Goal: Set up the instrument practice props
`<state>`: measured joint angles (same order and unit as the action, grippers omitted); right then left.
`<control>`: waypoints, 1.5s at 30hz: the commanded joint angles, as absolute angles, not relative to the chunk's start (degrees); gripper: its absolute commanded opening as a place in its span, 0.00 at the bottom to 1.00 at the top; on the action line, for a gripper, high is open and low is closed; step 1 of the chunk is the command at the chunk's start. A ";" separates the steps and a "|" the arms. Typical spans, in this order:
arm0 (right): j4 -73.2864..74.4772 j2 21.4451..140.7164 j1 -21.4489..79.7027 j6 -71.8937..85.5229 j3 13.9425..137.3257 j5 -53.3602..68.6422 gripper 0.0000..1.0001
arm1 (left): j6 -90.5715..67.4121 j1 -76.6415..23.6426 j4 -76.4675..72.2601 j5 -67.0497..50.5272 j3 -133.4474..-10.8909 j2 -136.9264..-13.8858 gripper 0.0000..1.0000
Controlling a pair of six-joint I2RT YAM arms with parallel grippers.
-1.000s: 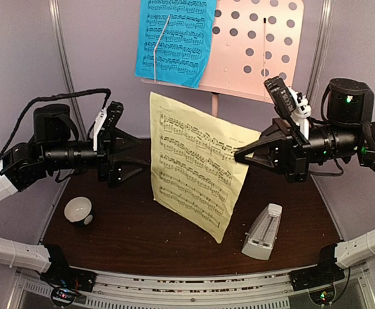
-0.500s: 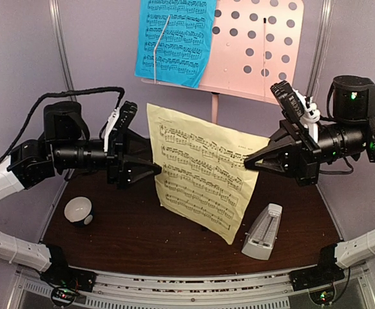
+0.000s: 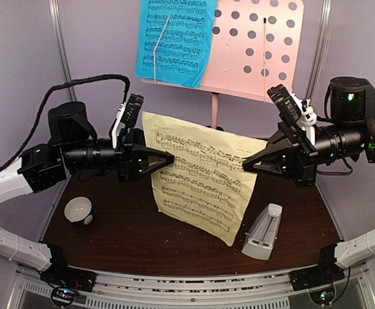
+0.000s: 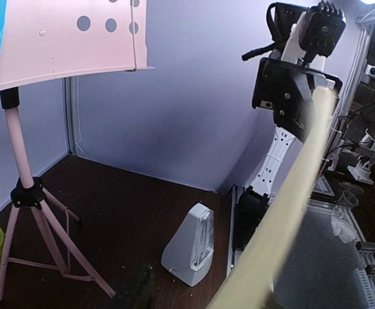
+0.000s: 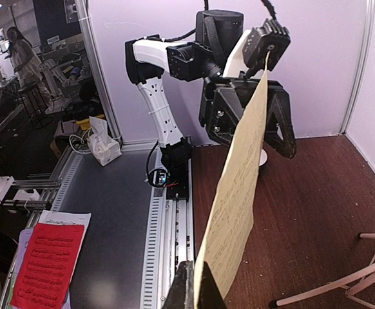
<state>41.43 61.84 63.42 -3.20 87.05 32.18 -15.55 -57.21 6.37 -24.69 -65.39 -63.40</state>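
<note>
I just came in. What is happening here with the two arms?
The right gripper holds a yellow sheet upright in the air by its right edge. The left gripper is at the sheet's upper left edge, jaws open on either side of it, not gripping yet. A blue sheet already rests on the pink stand behind, and the metronome stands on the table.
</note>
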 commanded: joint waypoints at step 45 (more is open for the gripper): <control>22.29 81.74 57.25 13.42 116.07 -42.76 0.52 | -17.48 -43.16 21.98 -13.87 -139.76 -98.94 0.00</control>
